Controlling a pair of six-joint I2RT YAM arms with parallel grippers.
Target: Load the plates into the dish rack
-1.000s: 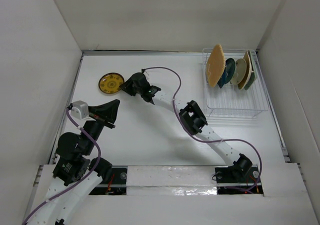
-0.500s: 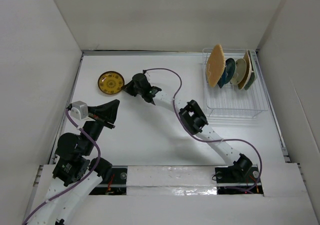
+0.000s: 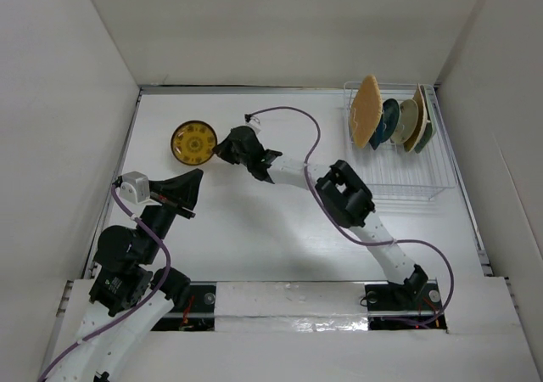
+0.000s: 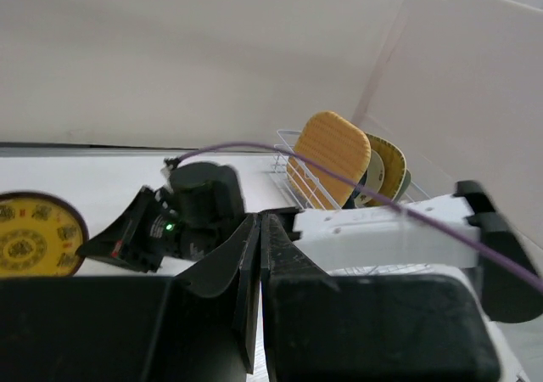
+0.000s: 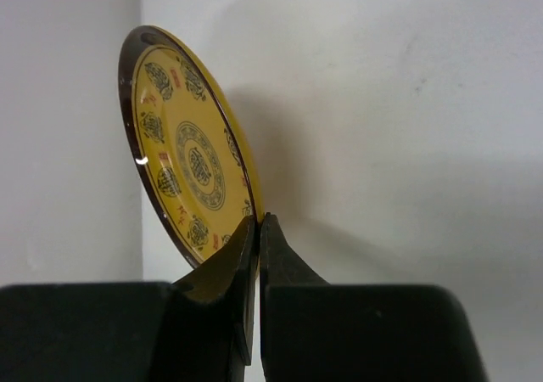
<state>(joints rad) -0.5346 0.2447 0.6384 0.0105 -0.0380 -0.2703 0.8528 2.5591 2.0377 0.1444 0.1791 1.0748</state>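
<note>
The round yellow dark-patterned plate is at the far left of the table, tilted and off the surface in the right wrist view. My right gripper is shut on its right rim. The white wire dish rack stands at the far right and holds several plates upright: a tan wooden one, a teal-blue one, a cream one and others behind. My left gripper is shut and empty, hovering near the left front. The left wrist view also shows the yellow plate and the rack's tan plate.
White walls enclose the table on the left, back and right. The right arm stretches diagonally across the middle of the table, with its purple cable looping above it. The near half of the rack has unfilled slots.
My right gripper has taken hold of the yellow plate's rim and tipped it up off the table, shifting it slightly right. The right arm's elbow has swung right. The left arm has not moved.
</note>
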